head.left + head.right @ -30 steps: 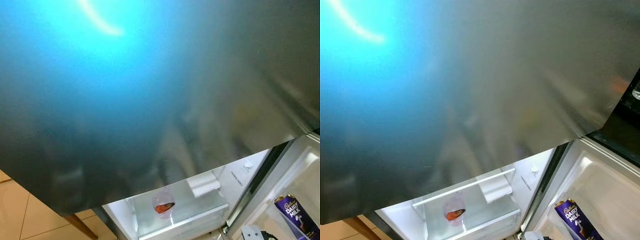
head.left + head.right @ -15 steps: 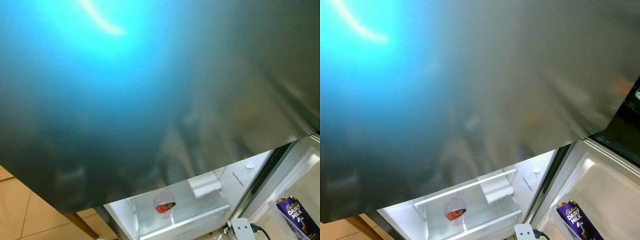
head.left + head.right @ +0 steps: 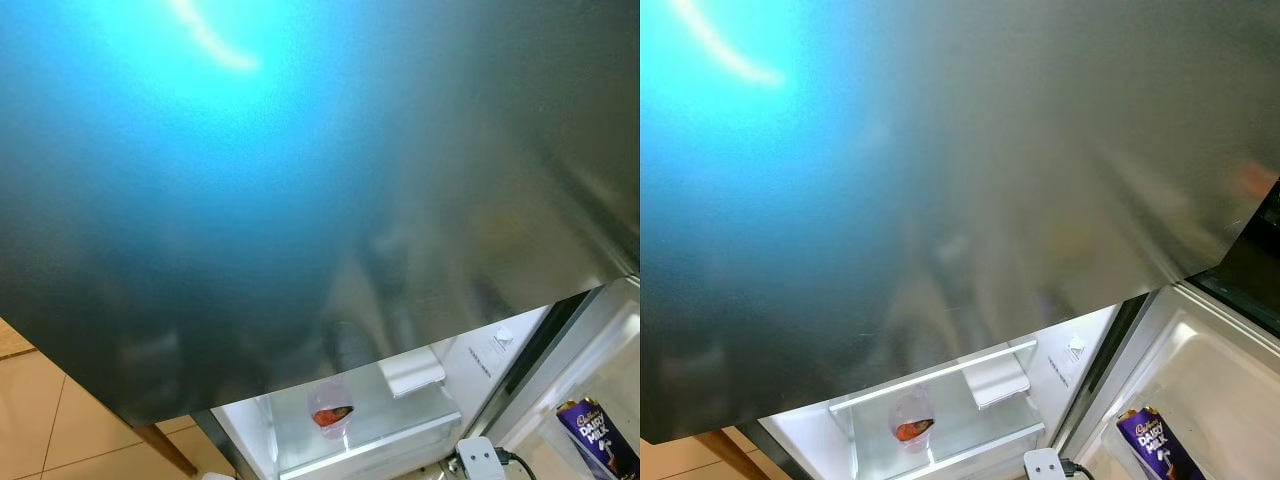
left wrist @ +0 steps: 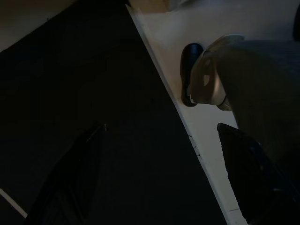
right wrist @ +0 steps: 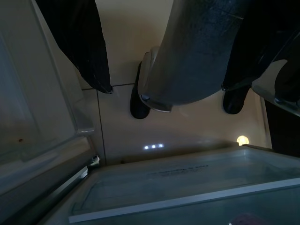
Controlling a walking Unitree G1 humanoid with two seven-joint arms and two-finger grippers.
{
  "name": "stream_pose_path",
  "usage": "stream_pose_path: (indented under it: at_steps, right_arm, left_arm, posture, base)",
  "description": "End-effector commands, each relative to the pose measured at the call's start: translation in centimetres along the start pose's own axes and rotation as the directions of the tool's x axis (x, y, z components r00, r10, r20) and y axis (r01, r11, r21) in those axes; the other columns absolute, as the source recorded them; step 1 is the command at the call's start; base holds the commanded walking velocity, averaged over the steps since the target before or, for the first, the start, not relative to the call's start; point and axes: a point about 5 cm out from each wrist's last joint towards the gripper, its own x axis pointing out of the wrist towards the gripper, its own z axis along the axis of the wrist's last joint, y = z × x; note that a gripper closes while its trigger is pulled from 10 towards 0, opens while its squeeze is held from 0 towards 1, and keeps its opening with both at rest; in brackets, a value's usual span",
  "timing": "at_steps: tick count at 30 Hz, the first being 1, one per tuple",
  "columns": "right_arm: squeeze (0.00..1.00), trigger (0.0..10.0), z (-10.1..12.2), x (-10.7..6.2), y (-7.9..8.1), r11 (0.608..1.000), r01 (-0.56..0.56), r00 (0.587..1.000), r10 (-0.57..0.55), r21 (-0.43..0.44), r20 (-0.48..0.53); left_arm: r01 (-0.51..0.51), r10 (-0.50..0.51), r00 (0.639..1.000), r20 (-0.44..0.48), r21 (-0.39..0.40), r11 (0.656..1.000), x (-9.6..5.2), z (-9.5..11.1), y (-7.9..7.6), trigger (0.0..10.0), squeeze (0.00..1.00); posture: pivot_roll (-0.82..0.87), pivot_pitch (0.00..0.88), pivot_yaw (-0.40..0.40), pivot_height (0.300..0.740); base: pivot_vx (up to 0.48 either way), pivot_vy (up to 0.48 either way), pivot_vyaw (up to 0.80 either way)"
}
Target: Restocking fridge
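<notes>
The left gripper (image 4: 159,173) hangs low over a dark mat (image 4: 93,93) and pale floor (image 4: 197,56). Its two black fingers (image 4: 70,178) stand wide apart and hold nothing. Past them is the robot's leg (image 4: 253,84) and a black foot (image 4: 190,70) on the floor.

The right gripper (image 5: 161,56) hangs low too, close to the open fridge (image 5: 187,183). Its fingers (image 5: 79,42) are spread apart and empty. Between them is a silver leg (image 5: 197,51) with a black foot (image 5: 137,103) on the tiles.

In the head views, the robot's right wrist camera with a black cord sits at the bottom edge, close to the camera. To its right, in the door shelf (image 3: 1200,370), stands a purple chocolate box (image 3: 596,436). It leans a bit.

Farther back is the lit inside of the fridge. A clear bag (image 3: 330,408) with something red and orange in it lies on a glass shelf (image 3: 400,425). A white block (image 3: 410,372) sits just behind, to the right.

A big grey door (image 3: 320,200) shines blue. Tan tiles (image 3: 50,420) and a brown wooden leg (image 3: 165,450) show at the lower left.
</notes>
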Motion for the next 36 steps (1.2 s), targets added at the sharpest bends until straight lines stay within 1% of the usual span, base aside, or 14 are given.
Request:
stream_pose_path:
  at_steps: [1, 13, 30, 32, 36]
  right_arm:
    - [0.00, 10.0, -0.90, -0.08, 0.62, 1.000, -0.029, 0.999, 0.028, -0.005, -0.043]
    - [0.00, 10.0, -0.97, -0.09, 0.62, 0.999, -0.032, 0.998, 0.031, -0.014, -0.052]
    - [0.00, 10.0, -1.08, -0.09, 0.59, 0.999, -0.033, 0.997, 0.031, -0.028, -0.067]
    - [0.00, 10.0, -0.85, -0.07, 0.70, 0.998, -0.055, 0.997, 0.055, -0.004, -0.047]
    - [0.00, 10.0, -0.80, -0.07, 0.92, 0.996, -0.089, 0.995, 0.089, 0.005, -0.042]
  left_arm:
    - [0.012, -0.012, 1.000, -0.007, 0.004, 1.000, 0.04, -0.19, -0.43, 10.0, 0.00]
    - [0.032, -0.032, 0.999, -0.006, 0.020, 0.999, 0.11, -0.05, -0.93, 10.0, 0.00]
    - [0.040, -0.039, 0.999, -0.009, 0.032, 0.999, 0.14, 0.01, -1.18, 10.0, 0.00]
    - [0.040, -0.040, 0.999, -0.010, 0.034, 0.999, 0.14, -0.02, -1.21, 10.0, 0.00]
    - [0.040, -0.040, 0.999, -0.011, 0.035, 0.999, 0.14, -0.05, -1.24, 10.0, 0.00]
  posture:
    - [-0.01, 0.018, 0.014, 0.740]
    - [-0.01, 0.016, 0.013, 0.740]
    - [-0.01, 0.011, 0.008, 0.740]
    - [-0.01, 0.011, 0.007, 0.740]
    - [-0.01, 0.011, 0.007, 0.740]
  base:
    - [0.000, 0.000, 0.00]
    - [0.000, 0.000, 0.00]
    - [0.000, 0.000, 0.00]
    - [0.000, 0.000, 0.00]
    - [0.000, 0.000, 0.00]
